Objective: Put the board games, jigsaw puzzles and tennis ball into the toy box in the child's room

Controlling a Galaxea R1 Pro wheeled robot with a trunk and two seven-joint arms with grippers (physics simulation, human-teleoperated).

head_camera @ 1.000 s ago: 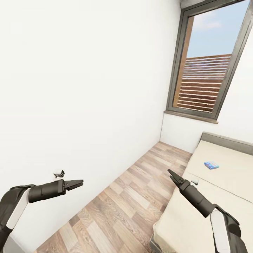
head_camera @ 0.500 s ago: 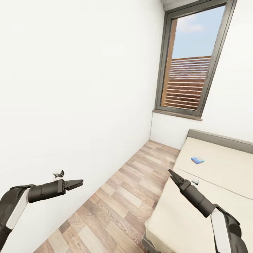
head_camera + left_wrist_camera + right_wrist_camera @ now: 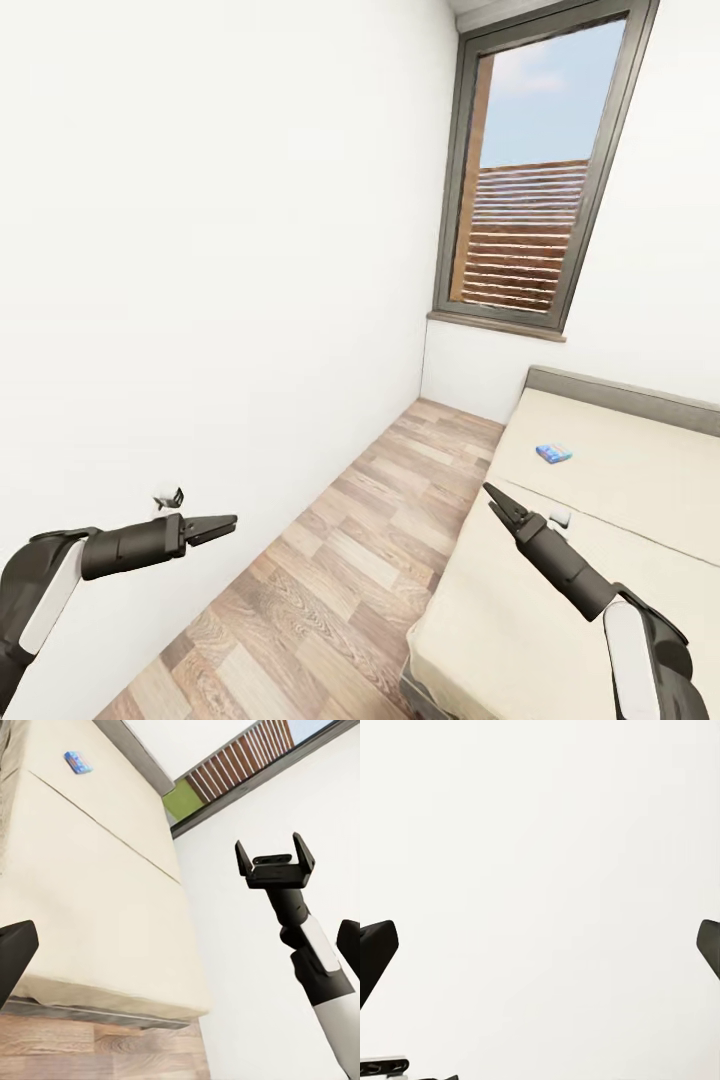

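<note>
A small blue board game (image 3: pixel 553 452) lies flat on the far section of the beige bed (image 3: pixel 620 480), near the grey headboard. In the left wrist view the same blue box (image 3: pixel 78 762) sits far off on the mattress (image 3: pixel 90 892). My left gripper (image 3: pixel 225 522) hangs open beside the white wall, over the floor. My right gripper (image 3: pixel 494 493) is held above the bed's near edge, well short of the blue box. The left wrist view shows this right gripper (image 3: pixel 274 853) open with nothing between its fingers. The table and the toy box are out of view.
A strip of wood-plank floor (image 3: pixel 350 560) runs between the white wall (image 3: pixel 200 300) and the bed. A tall dark-framed window (image 3: pixel 530 170) stands at the far end. A small camera sits on my left wrist.
The whole picture has slid left, so the camera has turned right; more of the bed shows. Both arms keep the same pose.
</note>
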